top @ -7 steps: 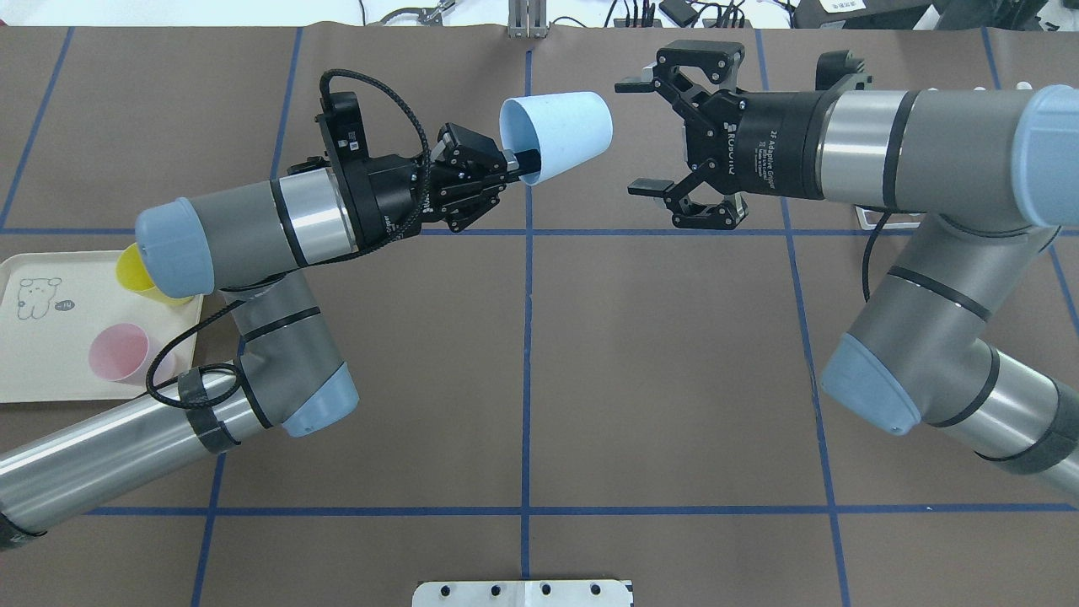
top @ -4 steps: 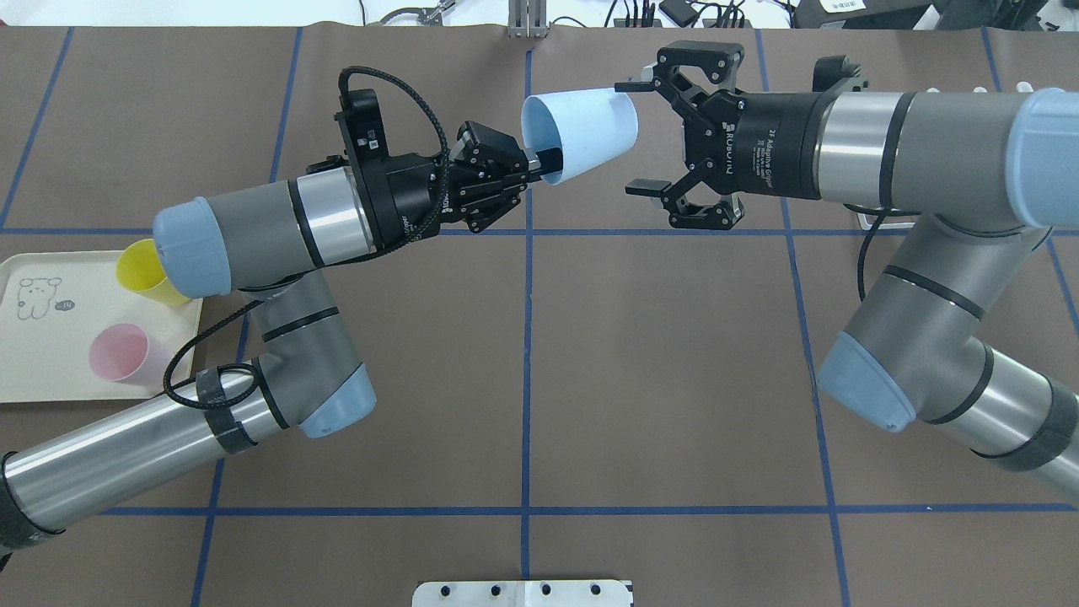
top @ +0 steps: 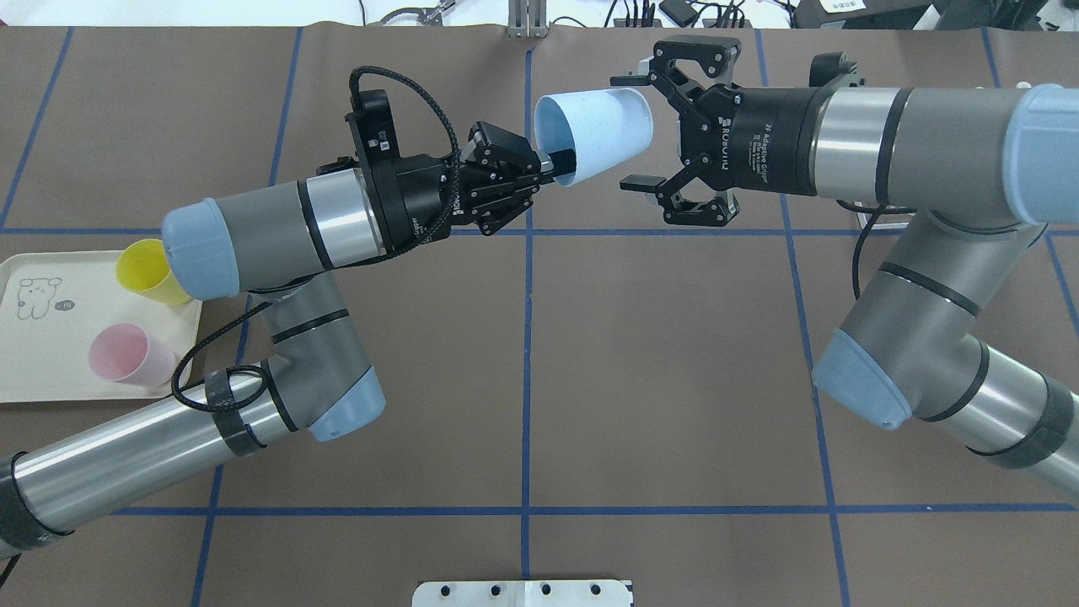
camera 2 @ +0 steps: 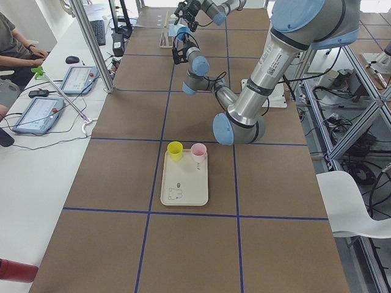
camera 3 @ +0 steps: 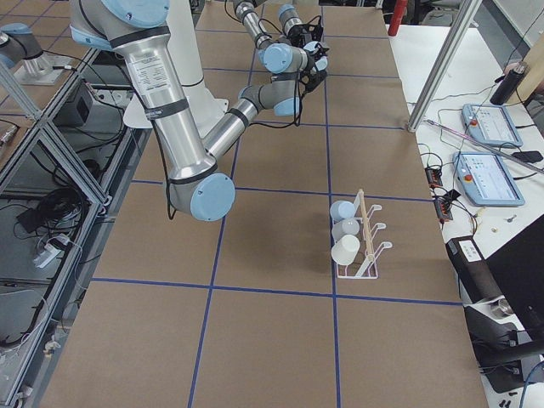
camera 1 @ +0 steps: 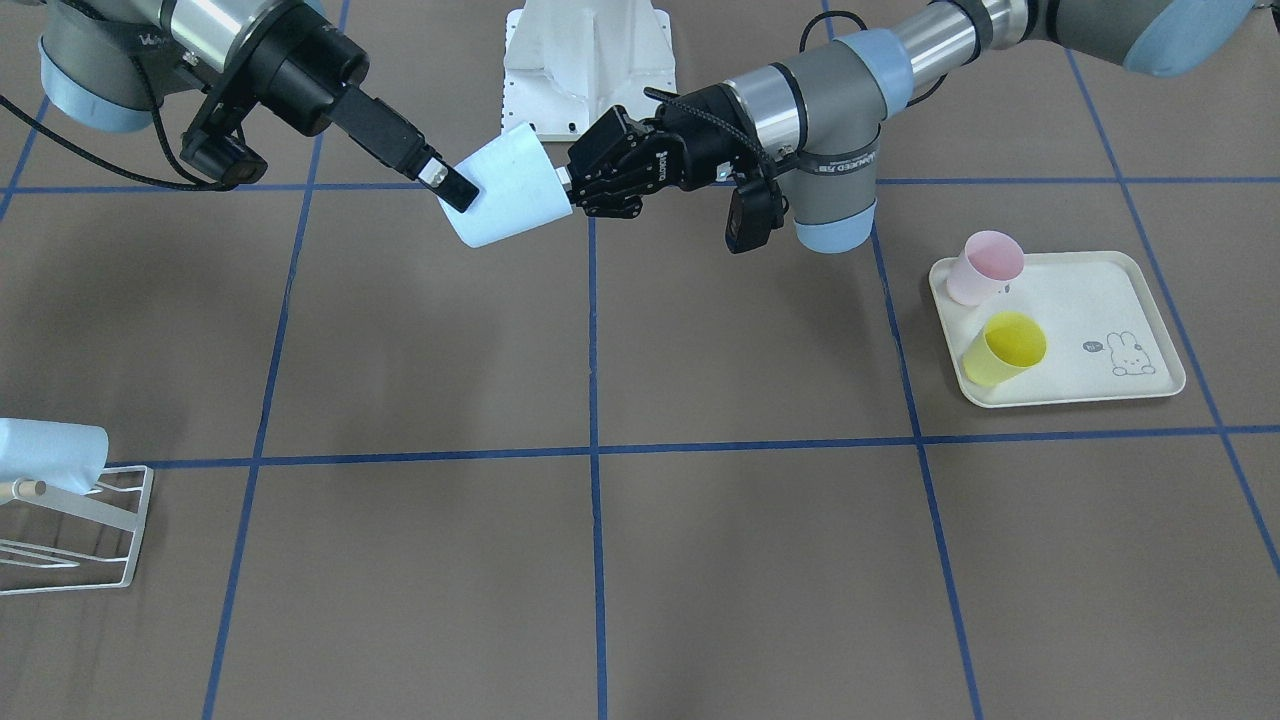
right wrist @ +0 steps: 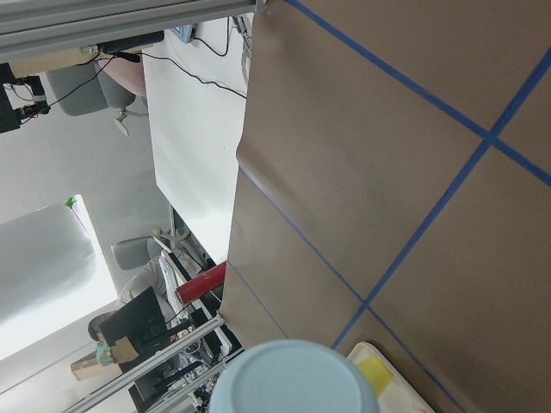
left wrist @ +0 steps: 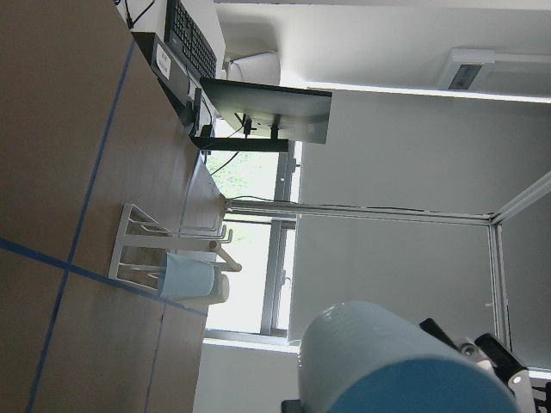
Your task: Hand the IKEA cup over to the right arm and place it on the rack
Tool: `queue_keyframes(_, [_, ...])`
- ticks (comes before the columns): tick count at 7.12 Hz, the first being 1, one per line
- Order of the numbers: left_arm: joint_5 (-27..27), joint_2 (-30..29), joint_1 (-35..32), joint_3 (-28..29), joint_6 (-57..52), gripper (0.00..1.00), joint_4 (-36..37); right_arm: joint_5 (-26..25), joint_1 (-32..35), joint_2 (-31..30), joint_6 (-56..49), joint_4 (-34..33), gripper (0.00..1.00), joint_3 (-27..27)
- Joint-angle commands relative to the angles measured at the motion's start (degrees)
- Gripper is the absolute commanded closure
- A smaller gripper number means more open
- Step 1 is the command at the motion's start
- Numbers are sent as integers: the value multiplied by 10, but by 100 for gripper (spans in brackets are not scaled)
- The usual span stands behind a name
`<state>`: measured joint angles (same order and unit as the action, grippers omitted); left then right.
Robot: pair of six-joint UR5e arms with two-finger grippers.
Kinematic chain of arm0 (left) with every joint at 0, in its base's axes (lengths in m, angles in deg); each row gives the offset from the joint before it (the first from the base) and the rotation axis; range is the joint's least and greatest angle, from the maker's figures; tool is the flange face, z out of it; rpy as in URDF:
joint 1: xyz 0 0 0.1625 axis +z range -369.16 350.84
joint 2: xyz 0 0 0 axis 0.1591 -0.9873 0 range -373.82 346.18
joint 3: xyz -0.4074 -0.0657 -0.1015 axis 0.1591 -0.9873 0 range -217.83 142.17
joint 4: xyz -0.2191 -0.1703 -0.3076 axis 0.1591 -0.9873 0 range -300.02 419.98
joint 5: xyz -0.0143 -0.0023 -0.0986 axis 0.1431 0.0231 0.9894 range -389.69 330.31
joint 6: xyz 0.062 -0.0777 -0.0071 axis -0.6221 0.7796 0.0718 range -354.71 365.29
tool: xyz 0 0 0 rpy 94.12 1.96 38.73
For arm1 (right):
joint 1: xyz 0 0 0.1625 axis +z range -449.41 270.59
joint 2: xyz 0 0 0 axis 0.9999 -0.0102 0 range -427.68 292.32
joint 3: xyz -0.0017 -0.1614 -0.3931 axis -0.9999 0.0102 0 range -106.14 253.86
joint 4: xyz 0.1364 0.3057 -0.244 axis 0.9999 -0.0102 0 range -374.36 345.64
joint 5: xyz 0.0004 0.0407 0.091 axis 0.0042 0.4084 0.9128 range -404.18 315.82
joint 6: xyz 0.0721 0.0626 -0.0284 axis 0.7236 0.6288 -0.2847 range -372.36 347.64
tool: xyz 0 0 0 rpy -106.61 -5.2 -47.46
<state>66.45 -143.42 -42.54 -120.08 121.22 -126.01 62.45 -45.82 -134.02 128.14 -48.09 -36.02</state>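
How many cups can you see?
6: one blue cup in the left tool, a yellow cup and a pink cup on the tray, three pale cups on the rack. Others could be hidden.

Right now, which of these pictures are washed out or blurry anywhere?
Left wrist view: the window behind the rack is blown out white, and the blue cup close to the lens is soft. Right wrist view: the lower left background is washed out, while the table stays sharp.
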Motion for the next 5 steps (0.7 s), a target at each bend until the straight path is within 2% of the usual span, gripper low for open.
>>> queue_keyframes(1, [0,-1,7,0,1,100,-6,-1,0,1,17,1,6,2])
queue_keyframes(4, [1,-1,7,-3,1,100,-6,-1,0,2,18,1,6,1])
queue_keyframes(5, [0,-2,7,-4,2,100,-6,-1,0,1,20,1,19,1])
